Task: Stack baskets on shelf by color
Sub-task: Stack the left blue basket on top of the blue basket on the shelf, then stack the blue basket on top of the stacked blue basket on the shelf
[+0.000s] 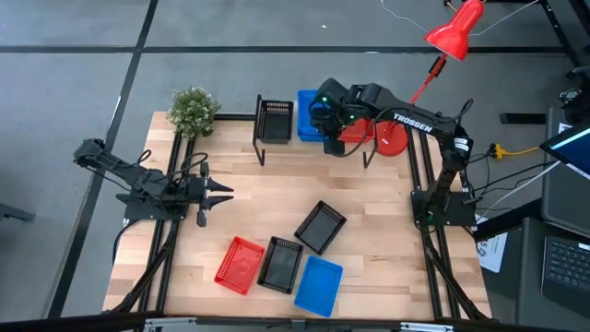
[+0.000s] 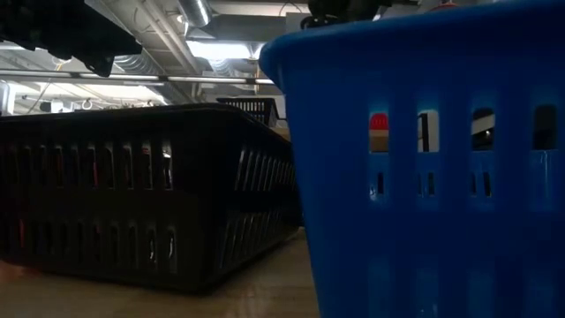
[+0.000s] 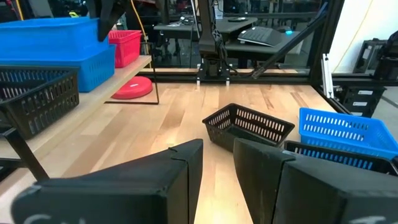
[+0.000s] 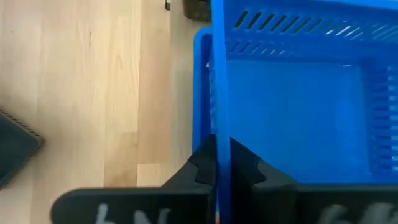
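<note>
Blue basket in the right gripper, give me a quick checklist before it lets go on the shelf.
1. Right gripper shut on the blue basket wall: ok.
2. Held basket over the blue basket below on the shelf: ok.
3. Seated fully in it: cannot tell.
4. Black basket and red basket sit apart on the shelf: ok.
5. Left gripper waits away, over the table's left side: ok.
</note>
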